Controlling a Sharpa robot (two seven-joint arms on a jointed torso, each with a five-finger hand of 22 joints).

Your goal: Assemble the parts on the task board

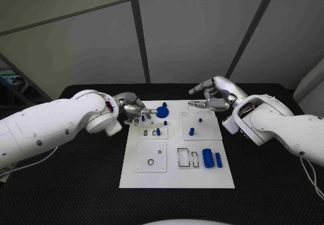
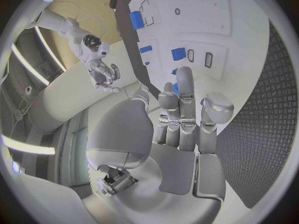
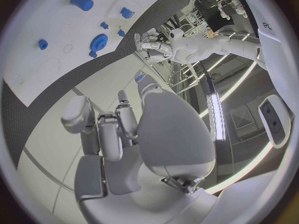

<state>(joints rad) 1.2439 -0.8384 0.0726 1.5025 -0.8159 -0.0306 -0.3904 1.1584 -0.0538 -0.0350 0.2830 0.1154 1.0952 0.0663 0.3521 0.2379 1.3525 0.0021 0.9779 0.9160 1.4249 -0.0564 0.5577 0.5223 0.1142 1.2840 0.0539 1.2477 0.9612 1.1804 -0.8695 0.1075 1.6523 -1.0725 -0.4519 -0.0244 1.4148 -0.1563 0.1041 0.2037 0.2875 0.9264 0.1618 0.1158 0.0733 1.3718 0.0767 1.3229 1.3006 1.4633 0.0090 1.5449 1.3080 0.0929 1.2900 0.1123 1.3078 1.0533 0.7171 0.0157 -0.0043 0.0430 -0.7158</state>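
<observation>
Task board (image 1: 177, 176): we see the white plate lying flat in the middle of the black table (image 1: 81, 187), with raised white panels and cut-out slots on it.
Blue gear (image 1: 163, 111): it sits at the far edge of the board, just beside our left fingertips; from the head view we cannot tell whether they touch it. In the right wrist view the same gear (image 3: 97, 42) lies on the board with no fingers closed around it.
Blue cylinders (image 1: 211, 158): two lie side by side at the near right of the board, beside two rectangular slots.
Small blue pegs (image 1: 192, 131): several stand upright in the far panels.
Blue block (image 2: 179, 53): in the left wrist view it rests on the board next to two oval slots.
Left hand (image 1: 134, 111): it reaches in over the far left corner of the board; its fingers (image 2: 185, 92) stretch toward the board and grasp nothing.
Right hand (image 1: 210, 95): it hovers above the far right corner, fingers loosely curled and apart, holding nothing.
</observation>
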